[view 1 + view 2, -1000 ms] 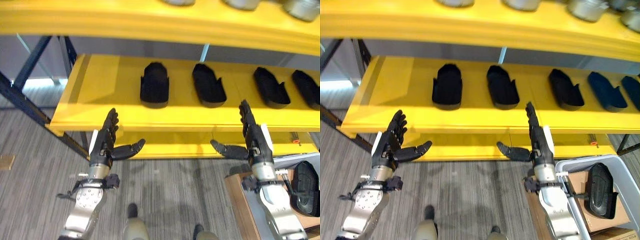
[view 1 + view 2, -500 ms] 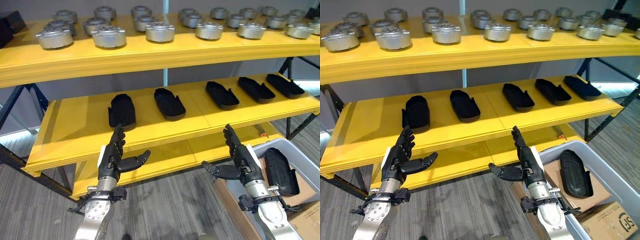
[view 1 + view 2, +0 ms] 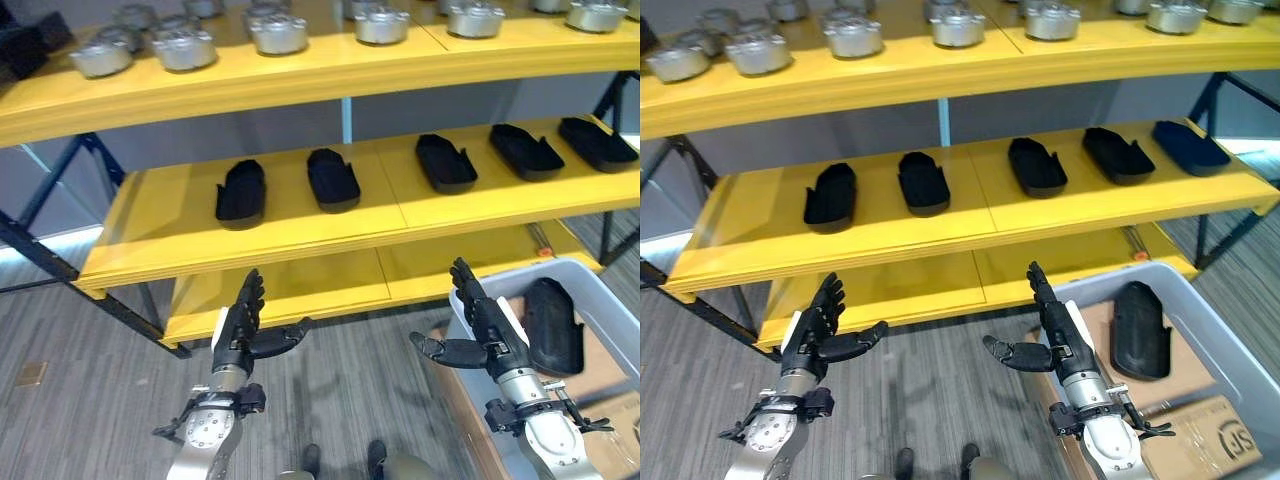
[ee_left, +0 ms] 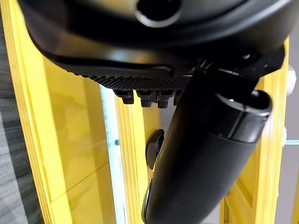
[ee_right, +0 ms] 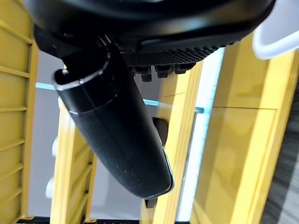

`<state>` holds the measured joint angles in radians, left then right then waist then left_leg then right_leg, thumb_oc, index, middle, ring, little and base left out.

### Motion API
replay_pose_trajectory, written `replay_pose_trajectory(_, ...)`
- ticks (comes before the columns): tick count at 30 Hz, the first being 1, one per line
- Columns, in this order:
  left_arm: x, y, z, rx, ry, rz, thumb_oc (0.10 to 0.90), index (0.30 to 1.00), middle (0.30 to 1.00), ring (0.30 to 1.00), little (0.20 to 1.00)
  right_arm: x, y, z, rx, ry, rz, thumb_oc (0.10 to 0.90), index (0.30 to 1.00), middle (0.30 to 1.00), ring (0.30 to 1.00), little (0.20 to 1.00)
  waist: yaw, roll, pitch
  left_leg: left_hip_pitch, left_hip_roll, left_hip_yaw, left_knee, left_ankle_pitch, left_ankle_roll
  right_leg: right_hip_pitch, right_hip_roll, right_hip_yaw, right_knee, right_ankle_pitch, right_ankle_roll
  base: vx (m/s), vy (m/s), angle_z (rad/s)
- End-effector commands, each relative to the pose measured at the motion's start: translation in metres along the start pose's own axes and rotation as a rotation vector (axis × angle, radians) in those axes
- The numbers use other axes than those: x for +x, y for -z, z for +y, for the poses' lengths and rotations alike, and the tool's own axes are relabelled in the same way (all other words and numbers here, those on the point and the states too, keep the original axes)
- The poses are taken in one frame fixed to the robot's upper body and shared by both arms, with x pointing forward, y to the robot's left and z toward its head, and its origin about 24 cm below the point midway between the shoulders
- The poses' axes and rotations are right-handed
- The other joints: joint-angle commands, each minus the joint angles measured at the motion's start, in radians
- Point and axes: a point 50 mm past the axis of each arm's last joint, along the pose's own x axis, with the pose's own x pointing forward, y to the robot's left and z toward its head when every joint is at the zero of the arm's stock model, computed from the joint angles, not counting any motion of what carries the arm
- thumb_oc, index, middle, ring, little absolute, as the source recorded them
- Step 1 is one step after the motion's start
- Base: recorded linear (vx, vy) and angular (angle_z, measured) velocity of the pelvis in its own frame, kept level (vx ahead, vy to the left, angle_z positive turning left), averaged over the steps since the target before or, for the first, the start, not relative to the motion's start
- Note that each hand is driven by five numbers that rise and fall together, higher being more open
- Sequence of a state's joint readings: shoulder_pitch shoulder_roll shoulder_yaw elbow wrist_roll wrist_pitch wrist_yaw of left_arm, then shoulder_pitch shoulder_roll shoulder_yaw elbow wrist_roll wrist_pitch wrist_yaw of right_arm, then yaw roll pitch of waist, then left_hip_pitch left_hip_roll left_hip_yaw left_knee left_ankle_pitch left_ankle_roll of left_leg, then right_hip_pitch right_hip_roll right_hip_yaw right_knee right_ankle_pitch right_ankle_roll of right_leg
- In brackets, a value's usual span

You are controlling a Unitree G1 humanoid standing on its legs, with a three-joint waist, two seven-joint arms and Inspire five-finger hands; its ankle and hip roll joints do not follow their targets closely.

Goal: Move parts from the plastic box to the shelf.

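Hands hang spread and empty, left robot hand and right robot hand below the yellow shelf holding 5 black parts, probably because 1 part waits in the plastic box.

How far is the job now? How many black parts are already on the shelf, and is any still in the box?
Done: five black parts lie in a row on the middle shelf. In hand: nothing; the left hand and the right hand are both open and empty in front of the shelf. Left: one black part lies in the plastic box beside the right hand.
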<state>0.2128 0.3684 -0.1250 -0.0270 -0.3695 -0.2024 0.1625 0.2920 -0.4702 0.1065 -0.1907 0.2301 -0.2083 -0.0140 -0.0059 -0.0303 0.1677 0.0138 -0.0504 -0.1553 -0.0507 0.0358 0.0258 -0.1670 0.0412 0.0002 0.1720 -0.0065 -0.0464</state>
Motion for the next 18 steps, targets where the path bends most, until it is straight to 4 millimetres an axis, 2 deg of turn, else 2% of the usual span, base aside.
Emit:
replay_pose_trajectory(1,0.012,-0.049,-0.002,-0.011,0.035,-0.284,0.900,1.000,1.000,1.000,1.000,0.020,-0.044,0.003,0.023,-0.051,-0.269,0.900,1.000,1.000,1.000,1.000,0.024,-0.005,-0.072,-0.112,-0.034,-0.058,0.034,0.024,-0.016,0.171,-0.027,-0.014,-0.202,-0.001,0.095,0.06,0.108,-0.93)
replay_pose_trajectory(3,0.011,-0.045,-0.005,-0.016,0.059,-0.269,0.900,1.000,1.000,1.000,1.000,0.018,-0.042,0.001,0.049,-0.041,-0.261,0.900,1.000,1.000,1.000,1.000,0.009,-0.007,-0.080,-0.098,-0.020,-0.035,0.002,0.038,-0.022,0.174,-0.025,-0.007,-0.214,0.007,0.098,0.07,0.103,-0.85)
replay_pose_trajectory(7,0.010,-0.043,-0.007,-0.018,0.068,-0.260,0.900,1.000,1.000,1.000,1.000,0.014,-0.039,0.001,0.065,-0.035,-0.245,0.900,1.000,1.000,1.000,1.000,0.007,-0.011,-0.097,-0.077,-0.013,-0.018,-0.031,0.043,-0.023,0.183,-0.026,0.003,-0.231,0.015,0.102,0.06,0.075,-0.33)
replay_pose_trajectory(13,0.010,-0.046,-0.009,-0.044,0.077,-0.268,0.900,1.000,1.000,1.000,1.000,0.017,-0.034,0.005,0.084,-0.039,-0.219,0.900,1.000,1.000,1.000,1.000,-0.002,-0.022,-0.113,-0.051,-0.011,0.047,-0.037,0.011,-0.002,0.183,-0.041,0.059,-0.238,0.032,0.123,0.07,0.123,-0.19)
replay_pose_trajectory(18,0.013,-0.049,-0.010,-0.038,0.083,-0.276,0.900,1.000,1.000,1.000,1.000,0.021,-0.031,0.008,0.090,-0.045,-0.202,0.900,1.000,1.000,1.000,1.000,-0.008,-0.019,-0.105,-0.045,-0.012,0.093,-0.037,-0.007,0.012,0.156,-0.048,0.095,-0.205,0.034,0.141,0.03,0.108,-0.34)
